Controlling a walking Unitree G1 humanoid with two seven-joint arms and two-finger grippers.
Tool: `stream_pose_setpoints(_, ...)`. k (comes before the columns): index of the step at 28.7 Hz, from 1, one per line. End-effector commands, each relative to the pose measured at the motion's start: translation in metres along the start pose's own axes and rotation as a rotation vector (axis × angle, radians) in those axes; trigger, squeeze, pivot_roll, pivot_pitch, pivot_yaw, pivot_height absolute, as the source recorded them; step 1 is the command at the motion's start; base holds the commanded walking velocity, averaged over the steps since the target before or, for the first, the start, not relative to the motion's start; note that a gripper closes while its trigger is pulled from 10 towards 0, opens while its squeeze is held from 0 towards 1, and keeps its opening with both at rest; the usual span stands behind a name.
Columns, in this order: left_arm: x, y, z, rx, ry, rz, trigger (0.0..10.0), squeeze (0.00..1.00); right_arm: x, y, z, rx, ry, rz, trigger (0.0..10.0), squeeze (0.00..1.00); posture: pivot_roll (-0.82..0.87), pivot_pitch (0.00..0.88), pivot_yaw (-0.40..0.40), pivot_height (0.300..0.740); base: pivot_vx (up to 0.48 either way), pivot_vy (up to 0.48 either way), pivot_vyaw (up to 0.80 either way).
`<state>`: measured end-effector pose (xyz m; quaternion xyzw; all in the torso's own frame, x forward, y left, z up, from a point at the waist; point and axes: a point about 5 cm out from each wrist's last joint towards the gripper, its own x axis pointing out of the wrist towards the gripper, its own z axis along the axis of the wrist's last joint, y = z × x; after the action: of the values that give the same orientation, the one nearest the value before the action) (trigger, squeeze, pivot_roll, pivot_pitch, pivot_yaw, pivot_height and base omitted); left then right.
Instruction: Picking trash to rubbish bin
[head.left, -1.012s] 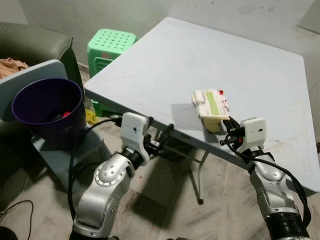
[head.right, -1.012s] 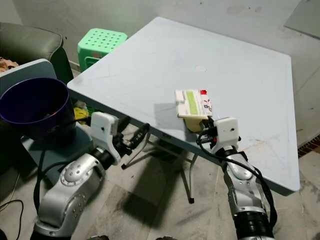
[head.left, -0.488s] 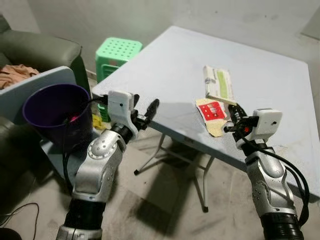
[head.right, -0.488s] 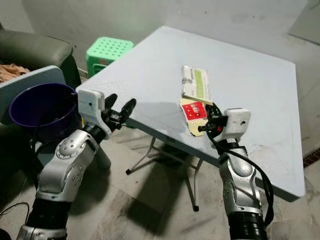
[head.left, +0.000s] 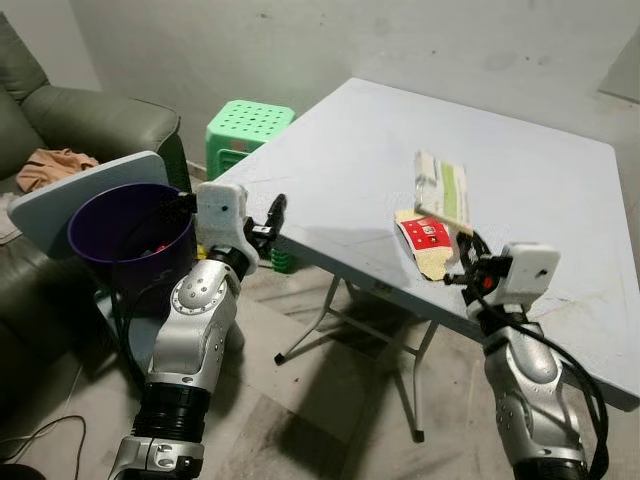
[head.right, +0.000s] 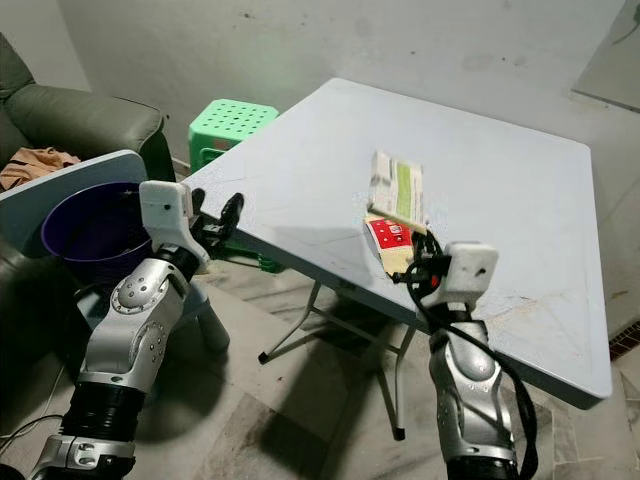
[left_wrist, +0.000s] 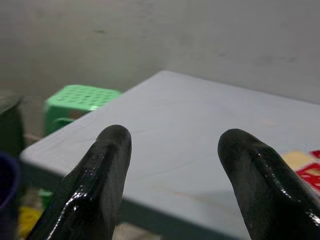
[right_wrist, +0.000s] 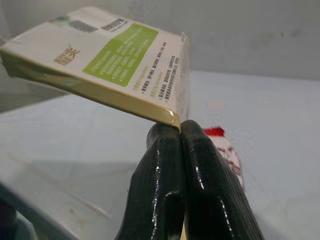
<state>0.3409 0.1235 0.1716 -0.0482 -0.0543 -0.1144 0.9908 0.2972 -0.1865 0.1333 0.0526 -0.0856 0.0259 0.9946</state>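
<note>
Nearest, right gripper (head.left: 462, 268) raised at the near edge of the pale grey folding table (head.left: 540, 170), black fingers (right_wrist: 192, 165) pressed together and pinching a flattened carton (head.left: 438, 200) by its lower corner. Carton lifted clear of the tabletop and tilted upright: cream sides, a white face with a green panel and small print, a red-and-white flap (head.left: 424, 234) hanging at the bottom just above the fingertips. In the right wrist view, same carton (right_wrist: 107, 60) slanting up and away from the closed fingers, red-patterned part showing just behind them.

To the left, left gripper (head.left: 272, 215) held out level beside the table's near-left corner, fingers (left_wrist: 100, 175) spread apart with nothing between them, pointing across the tabletop toward the far wall.

Just beyond the left arm, purple rubbish bin (head.left: 125, 225), round and open-topped, standing on a grey-blue stand beside a leaning grey-blue panel (head.left: 70, 195). Inside the bin, dark shade and a small red scrap (head.left: 160, 243) low against the wall nearest the table; rest of the contents too dark to tell. Carton well apart from the bin, across the table corner.

Under the table, metal folding legs (head.left: 335, 320) on a worn tiled floor.

Farther back, green perforated plastic stool (head.left: 250, 125) against the wall, and on the left a dark green sofa (head.left: 95, 110) with a peach cloth (head.left: 50, 165) lying on its seat.
</note>
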Motion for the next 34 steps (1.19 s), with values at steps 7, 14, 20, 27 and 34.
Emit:
stream_pose_setpoints(7,-0.014,0.007,-0.022,0.02,0.023,0.06,10.0,0.0,-0.013,-0.011,-0.02,-0.01,0.062,-0.093,10.0,0.0,-0.03,0.0,-0.044,0.74,0.0,0.0,0.0)
stream_pose_setpoints(14,-0.019,0.012,-0.033,-0.01,0.041,0.086,10.0,0.0,-0.011,-0.009,-0.023,-0.003,0.06,-0.13,10.0,0.0,-0.01,0.0,-0.049,0.74,0.0,0.0,0.0)
stream_pose_setpoints(20,-0.009,0.018,-0.024,-0.013,0.018,0.1,10.0,0.0,-0.001,-0.007,-0.017,0.038,0.044,-0.131,10.0,0.0,-0.02,0.0,-0.046,0.74,0.0,0.0,0.0)
stream_pose_setpoints(27,-0.003,0.014,-0.022,-0.017,0.004,0.085,10.0,0.0,0.005,-0.007,-0.016,0.014,0.044,-0.117,10.0,0.0,-0.02,0.0,-0.042,0.74,0.0,0.0,0.0)
stream_pose_setpoints(34,-0.001,0.01,-0.025,-0.025,0.006,0.07,10.0,0.0,0.005,-0.006,-0.02,0.007,0.055,-0.13,10.0,0.0,-0.03,0.0,-0.039,0.74,0.0,0.0,0.0)
